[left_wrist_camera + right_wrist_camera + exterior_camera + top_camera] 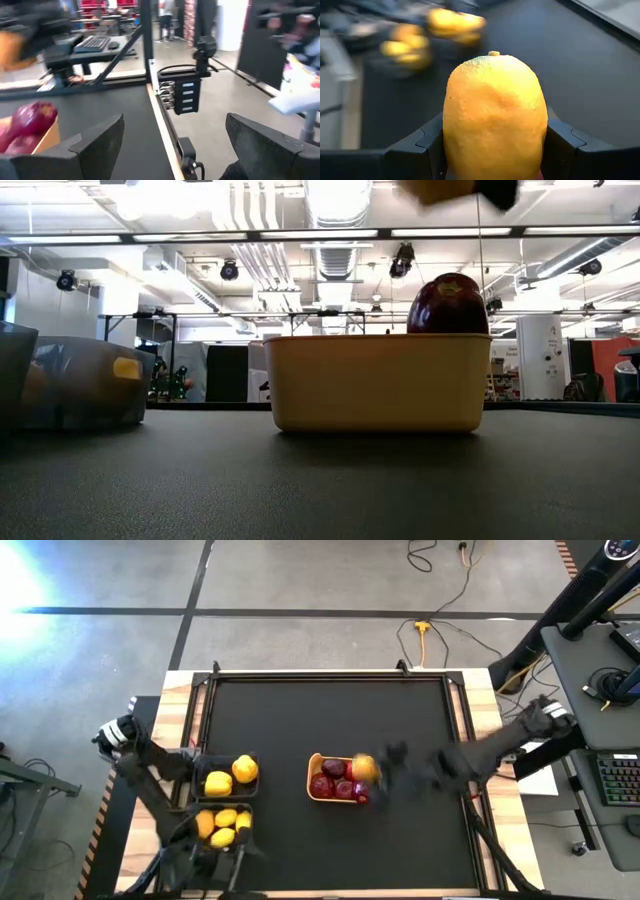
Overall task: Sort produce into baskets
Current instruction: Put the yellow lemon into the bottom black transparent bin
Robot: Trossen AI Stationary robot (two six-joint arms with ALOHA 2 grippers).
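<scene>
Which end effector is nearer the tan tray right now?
Right. The right end effector grips a lemon at the tan tray edge; the left end effector waits across the table by the bins.

Ceiling strip lights bright; right arm motion-blurred; corner glare.

One yellow-tan tray, two dark bins, about four dark red fruits, about six yellow pieces, counts blurred

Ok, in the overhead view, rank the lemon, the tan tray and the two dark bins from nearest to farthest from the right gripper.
1. Lemon, between the right gripper's fingers.
2. Tan tray, just beneath.
3. The two dark bins, upper and lower, far left; too close to call.
</scene>
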